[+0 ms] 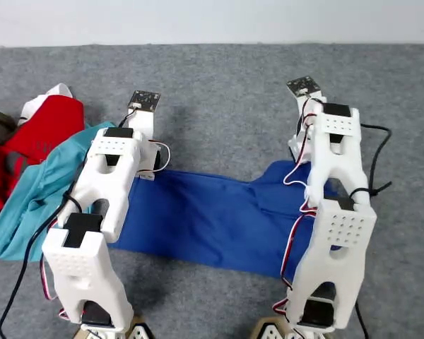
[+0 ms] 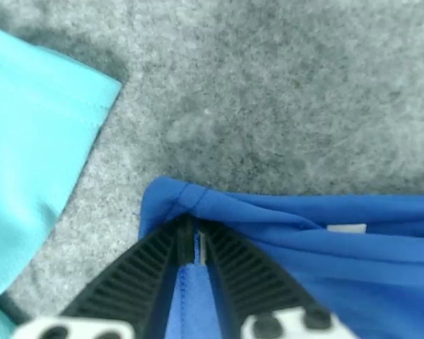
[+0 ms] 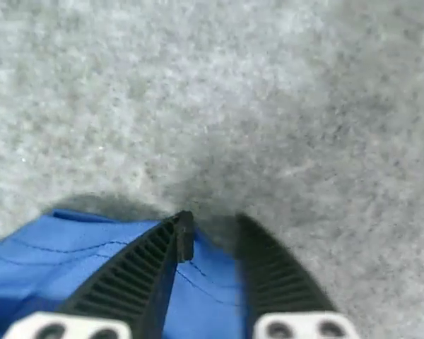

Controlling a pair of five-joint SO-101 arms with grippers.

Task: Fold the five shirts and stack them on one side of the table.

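Blue shirt [image 1: 212, 212] lies across bench [image 1: 219, 92] middle. Left claw [image 2: 191, 244] clamped on its corner; right claw [image 3: 212, 233] narrowly agape over far edge. Should pinch before lifting evenly.

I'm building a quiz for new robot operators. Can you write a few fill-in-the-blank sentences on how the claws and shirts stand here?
The left claw is ____ on an edge of the blue shirt.
The right claw stands ____ over that same shirt.
The turquoise shirt lies between the blue shirt and a ____ one.
Missing words: shut; open; red.
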